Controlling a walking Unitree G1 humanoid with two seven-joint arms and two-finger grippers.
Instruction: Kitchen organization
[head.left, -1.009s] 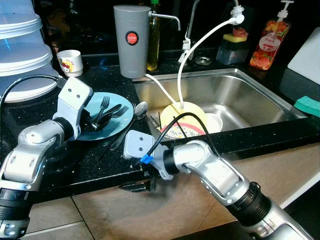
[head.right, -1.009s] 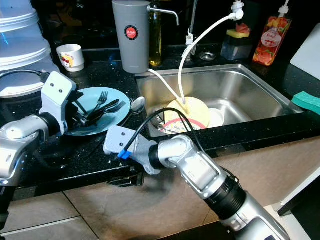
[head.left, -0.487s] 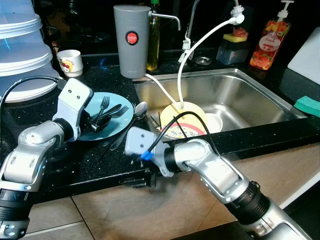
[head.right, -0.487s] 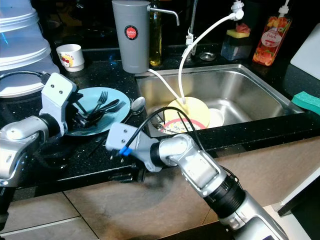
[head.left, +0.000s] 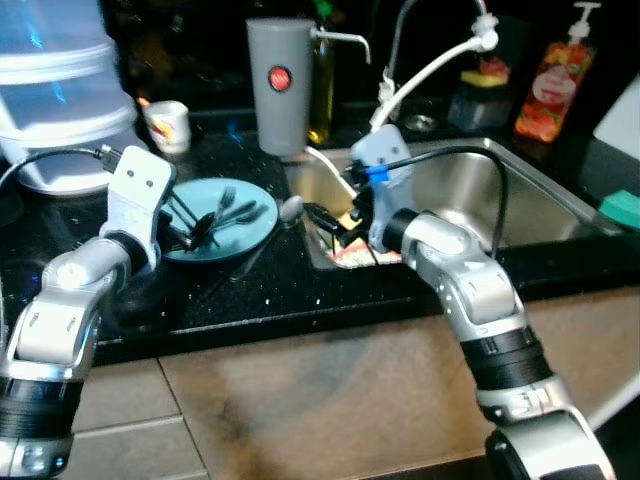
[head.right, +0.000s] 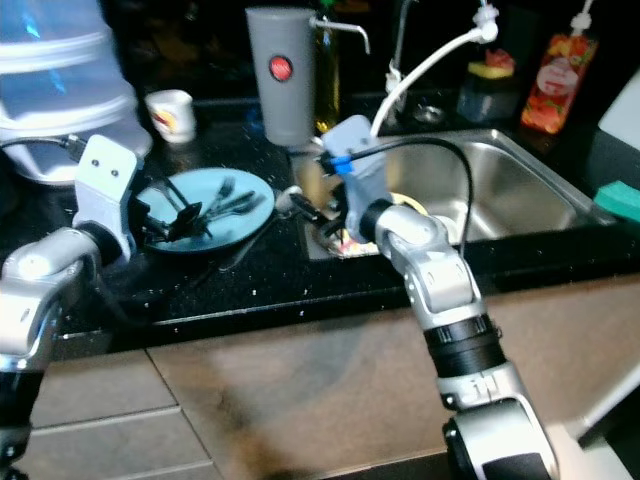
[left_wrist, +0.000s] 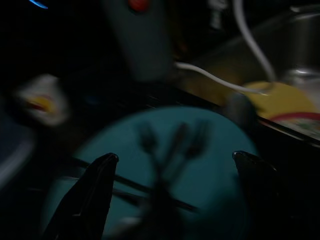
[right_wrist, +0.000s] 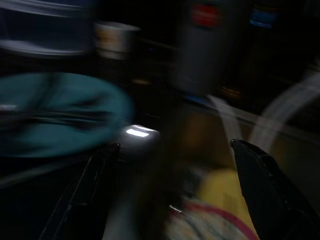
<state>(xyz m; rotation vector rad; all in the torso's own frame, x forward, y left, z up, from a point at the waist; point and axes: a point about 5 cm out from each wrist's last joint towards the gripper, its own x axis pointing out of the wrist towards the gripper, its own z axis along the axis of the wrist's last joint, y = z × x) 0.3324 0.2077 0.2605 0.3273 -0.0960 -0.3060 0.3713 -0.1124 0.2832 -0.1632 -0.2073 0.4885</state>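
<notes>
Where forks (head.left: 222, 205) lie, tines toward wall, blue plate (head.left: 255, 222)

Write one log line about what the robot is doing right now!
left gripper: open over teal plate with forks | right gripper: open at sink edge near spoon, above yellow plate

Teal plate (head.left: 235, 225), grey canister (head.left: 279, 85)

Forks (head.right: 205, 205) on teal plate (head.right: 235, 225)
</notes>
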